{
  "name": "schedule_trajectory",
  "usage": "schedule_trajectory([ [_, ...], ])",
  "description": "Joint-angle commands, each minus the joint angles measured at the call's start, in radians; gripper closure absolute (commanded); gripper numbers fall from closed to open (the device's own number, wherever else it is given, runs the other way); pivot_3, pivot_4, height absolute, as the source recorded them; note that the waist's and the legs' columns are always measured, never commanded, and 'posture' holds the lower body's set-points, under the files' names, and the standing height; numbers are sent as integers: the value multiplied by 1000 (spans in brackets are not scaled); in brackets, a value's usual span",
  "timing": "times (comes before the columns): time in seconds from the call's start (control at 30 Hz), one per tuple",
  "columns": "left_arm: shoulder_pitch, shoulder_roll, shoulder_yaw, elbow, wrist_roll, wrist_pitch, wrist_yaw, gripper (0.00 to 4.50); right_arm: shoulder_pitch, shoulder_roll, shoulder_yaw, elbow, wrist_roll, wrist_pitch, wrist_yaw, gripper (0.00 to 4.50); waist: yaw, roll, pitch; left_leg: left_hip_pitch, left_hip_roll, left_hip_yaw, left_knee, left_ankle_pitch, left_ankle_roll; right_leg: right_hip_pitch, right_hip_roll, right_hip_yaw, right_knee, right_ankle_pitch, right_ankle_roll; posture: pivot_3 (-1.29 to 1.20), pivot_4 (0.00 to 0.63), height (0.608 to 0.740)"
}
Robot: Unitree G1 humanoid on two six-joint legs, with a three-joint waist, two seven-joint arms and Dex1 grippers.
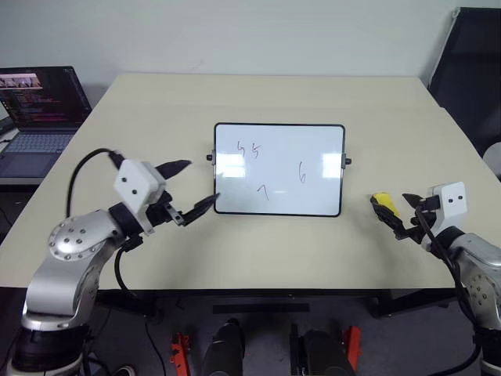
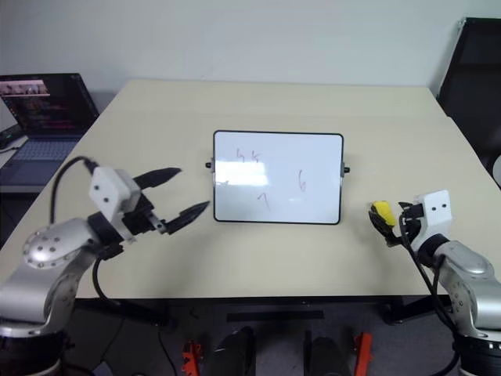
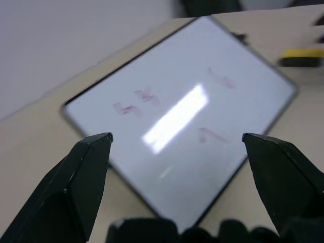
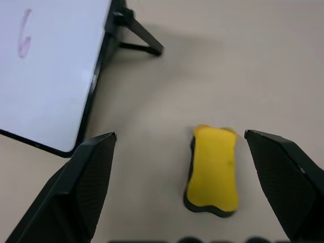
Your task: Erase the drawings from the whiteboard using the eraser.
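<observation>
Four red marks (image 1: 270,168) on board (image 1: 279,169): a pair like digits upper left, a tick lower centre, a lone digit toward right side. Board propped at a tilt on table (image 1: 258,102), mid-table, small black knob at each short side, stand leg visible behind its right edge in right wrist view. Eraser (image 1: 383,203) flat on table, yellow face up, dark underside down, just beyond board's right lower corner, apart from board. Right gripper (image 1: 395,215) spread wide, holding nothing, low over table with eraser lying between its fingers (image 4: 86,177), untouched. Left gripper (image 1: 189,188) also wide open and empty, near board's left edge, pointing at board face; one tip close to lower left corner, contact unclear. Laptop (image 1: 39,110) open, off table's far left.
</observation>
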Motion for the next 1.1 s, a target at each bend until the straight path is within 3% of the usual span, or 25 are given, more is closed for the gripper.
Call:
schedule_trajectory([
  [0.03,-58,43,-20,21,-48,8,-112,0,-43,12,12,-55,3,59,-53,51,-3,0,0,0,0,0,0,0,0,0,0,0,0,0,0,0,150,740],
  [0.33,-171,42,-53,125,-29,1,-175,0,-148,42,57,21,-34,115,-126,51,-5,0,0,0,3,3,-1,0,0,-2,3,3,0,0,0,0,150,740],
  [0.9,-126,76,3,117,-28,7,-163,0,-207,91,74,181,-97,72,-148,51,-6,0,0,1,4,6,-1,0,0,-3,4,7,1,2,1,0,150,740],
  [1.1,-104,83,12,110,-35,16,-160,0,-215,92,68,194,-104,60,-149,2057,-6,0,0,1,4,7,-1,0,0,-3,4,8,1,3,-1,0,150,740],
])
